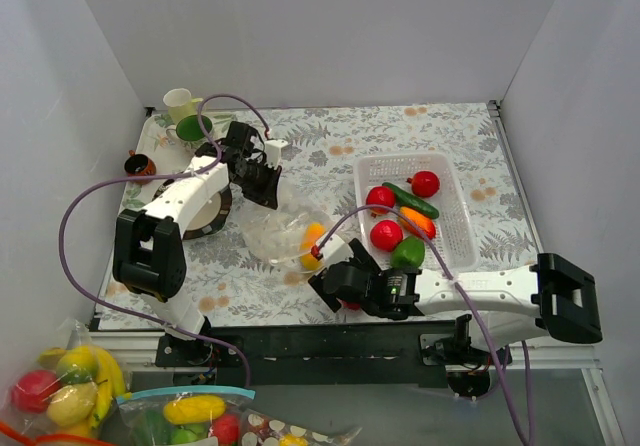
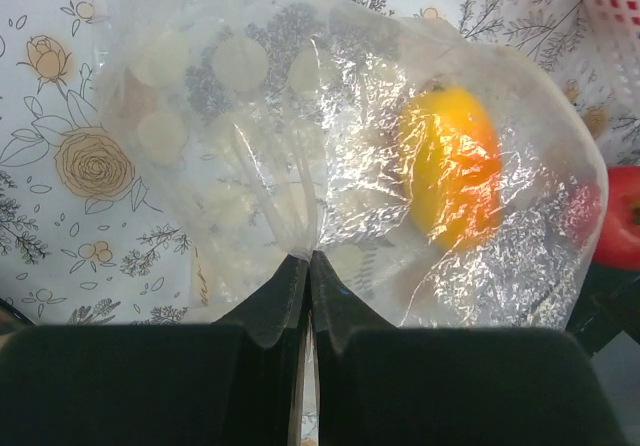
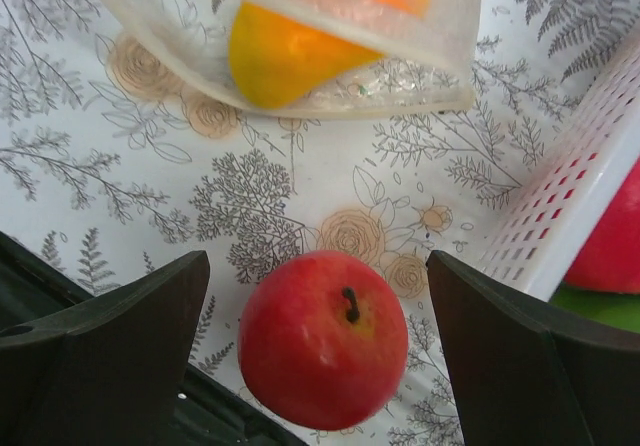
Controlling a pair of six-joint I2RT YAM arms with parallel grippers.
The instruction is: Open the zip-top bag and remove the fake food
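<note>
The zip-top bag (image 1: 278,234) lies crumpled on the floral table, mid-left. My left gripper (image 1: 262,184) is shut on a pinch of its clear plastic, as the left wrist view shows (image 2: 308,258). An orange-yellow fruit (image 2: 452,161) is still inside the bag, and shows at its mouth in the right wrist view (image 3: 285,56). My right gripper (image 3: 318,258) is open, its fingers either side of a red apple (image 3: 323,338) lying on the table just outside the bag's mouth. Red, green and orange fake food (image 1: 405,221) lies in the white basket (image 1: 450,181).
The basket's wall (image 3: 560,226) is close to the right of the right gripper. A cream cup (image 1: 178,101), a green cup (image 1: 190,126), a small brown cup (image 1: 138,164) and a round plate (image 1: 212,211) stand at the far left. Other fruit bags (image 1: 190,411) lie below the table's edge.
</note>
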